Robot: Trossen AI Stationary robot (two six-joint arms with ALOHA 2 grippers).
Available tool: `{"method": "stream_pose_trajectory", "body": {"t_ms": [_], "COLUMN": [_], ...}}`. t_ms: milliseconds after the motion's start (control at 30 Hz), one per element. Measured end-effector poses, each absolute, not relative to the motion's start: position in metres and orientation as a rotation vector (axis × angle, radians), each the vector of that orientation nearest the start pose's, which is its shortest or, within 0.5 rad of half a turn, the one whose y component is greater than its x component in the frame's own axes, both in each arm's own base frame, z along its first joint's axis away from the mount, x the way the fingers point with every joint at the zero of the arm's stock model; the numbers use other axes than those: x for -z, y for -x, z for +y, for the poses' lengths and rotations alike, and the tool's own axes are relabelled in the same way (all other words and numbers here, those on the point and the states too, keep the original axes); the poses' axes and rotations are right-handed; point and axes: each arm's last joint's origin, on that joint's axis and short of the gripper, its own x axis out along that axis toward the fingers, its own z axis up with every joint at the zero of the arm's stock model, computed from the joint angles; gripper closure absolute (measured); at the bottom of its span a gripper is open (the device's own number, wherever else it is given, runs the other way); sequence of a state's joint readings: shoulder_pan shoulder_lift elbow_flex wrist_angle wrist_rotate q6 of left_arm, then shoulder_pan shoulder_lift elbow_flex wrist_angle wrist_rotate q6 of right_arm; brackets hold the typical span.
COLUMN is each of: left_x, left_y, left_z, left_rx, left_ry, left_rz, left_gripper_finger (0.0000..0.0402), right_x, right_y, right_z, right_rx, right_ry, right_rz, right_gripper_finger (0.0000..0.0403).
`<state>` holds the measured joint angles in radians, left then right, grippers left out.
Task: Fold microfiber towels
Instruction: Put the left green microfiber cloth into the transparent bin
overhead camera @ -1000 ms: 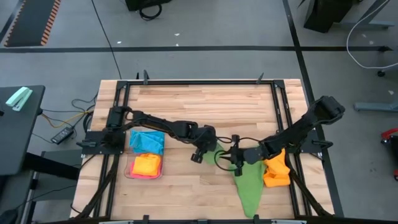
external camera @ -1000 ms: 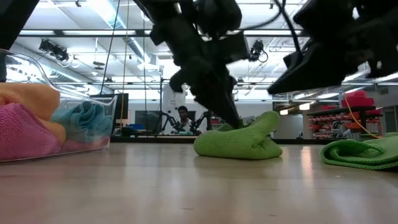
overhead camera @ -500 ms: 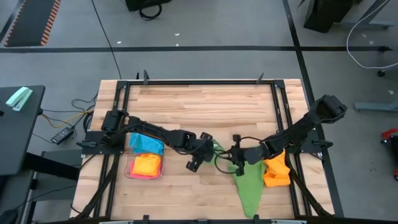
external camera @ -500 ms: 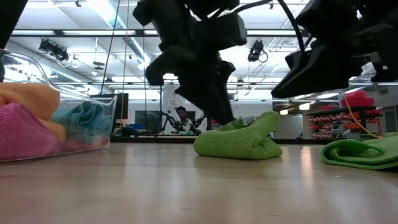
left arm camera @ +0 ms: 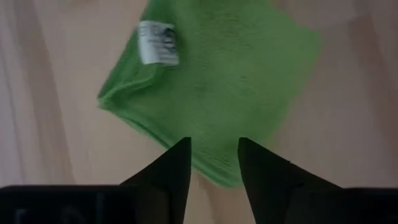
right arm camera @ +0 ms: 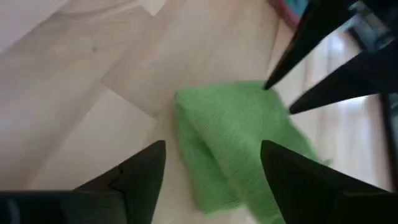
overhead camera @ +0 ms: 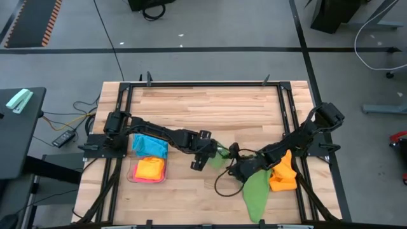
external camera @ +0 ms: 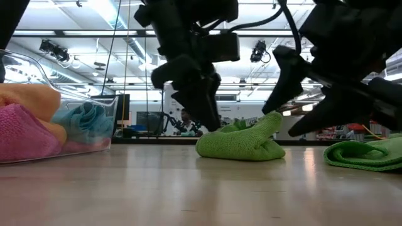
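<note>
Green towel point(overhead camera: 255, 191) spread long on the wood table point(overhead camera: 203, 108), near the front right, running from mid-table toward the front edge. Left of its upper end, a separate green cloth bunched into a folded lump point(external camera: 242, 143), label point(left arm camera: 157, 42) showing in the left wrist view. The long green towel point(external camera: 367, 155) lying flat off to the side in the low view.

Left gripper point(overhead camera: 201, 161) just beside the lump's left edge, low over the table. Fingers point(left arm camera: 171, 171) parted with a gap between them, nothing pinched, green cloth showing through the gap. Tips close to the cloth; touching or not, cannot tell.

Right gripper point(overhead camera: 234, 169) on the other side of the same lump, also low. Fingers point(right arm camera: 140, 174) spread wide, empty, towel lying on the wood between and beyond them. Left gripper's dark tips point(right arm camera: 311, 37) visible at the far edge of the cloth in the right wrist view.

Orange towel point(overhead camera: 283, 173) heaped beside the green one, near the right rail. Clear tray point(overhead camera: 132, 172) at the left side of the table, holding a blue towel point(overhead camera: 150, 144) toward the back and an orange towel point(overhead camera: 150, 169) toward the front, with pink point(external camera: 22, 135) showing through the tray wall in the low view.
</note>
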<state>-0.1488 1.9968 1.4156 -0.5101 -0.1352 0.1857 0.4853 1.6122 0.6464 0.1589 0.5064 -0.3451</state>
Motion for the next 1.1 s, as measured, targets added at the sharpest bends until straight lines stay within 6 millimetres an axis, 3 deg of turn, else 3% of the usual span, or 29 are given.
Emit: {"method": "stream_pose_trajectory", "body": {"t_ms": [200,400,533,700,967,1100], "left_x": [-0.175,-0.169,-0.161,-0.176,-0.19,-0.189], "left_y": [-0.4,-0.398,-0.385,-0.368,-0.336,-0.32], "left_z": [-0.07,-0.071,-0.067,-0.064,-0.046,-0.039], "left_rx": [0.141,0.143,0.129,0.112,0.068,0.05], "left_ry": [-0.335,-0.336,-0.317,-0.286,-0.252,-0.241], "left_rz": [1.116,1.096,1.043,0.921,0.76,0.716], "left_gripper_finger": [0.0292,0.0324,0.0343,0.0356,0.0357,0.0362], "right_x": [-0.134,-0.135,-0.135,-0.135,-0.162,-0.165], "right_y": [-0.258,-0.261,-0.261,-0.267,-0.29,-0.299], "right_z": [0.121,0.119,0.117,0.108,0.105,0.11], "right_rx": [-0.131,-0.156,-0.158,-0.158,-0.147,-0.166], "right_ry": [0.898,0.92,0.913,0.866,0.807,0.82], "right_rz": [0.698,0.681,0.69,0.707,0.721,0.755], "right_gripper_finger": [0.0119,0.0122,0.0123,0.0123,0.0123,0.0123]}}
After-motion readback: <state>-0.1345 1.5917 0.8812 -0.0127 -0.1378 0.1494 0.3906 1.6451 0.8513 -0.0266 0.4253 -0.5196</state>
